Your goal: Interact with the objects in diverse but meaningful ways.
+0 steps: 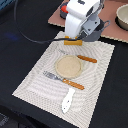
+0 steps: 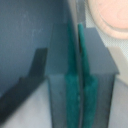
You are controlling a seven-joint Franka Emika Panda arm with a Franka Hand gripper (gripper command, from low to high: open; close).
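Observation:
My gripper (image 1: 76,40) hangs over the far edge of the striped placemat (image 1: 35,80), shut, with a yellow-orange block below it. In the wrist view the teal pads (image 2: 71,85) are closed with almost no gap, and the gripper (image 2: 78,50) fills most of the picture. A tan round plate (image 1: 68,66) lies in the middle of the mat and shows as a pale disc (image 2: 112,15) in the wrist view. An orange-handled knife (image 1: 84,58) and fork (image 1: 65,81) flank the plate.
A white utensil (image 1: 67,100) lies on the placemat's near end. A brown mat (image 1: 112,27) lies beyond the placemat, with a beige bowl (image 1: 122,17) on it at the exterior view's right. The table around is dark.

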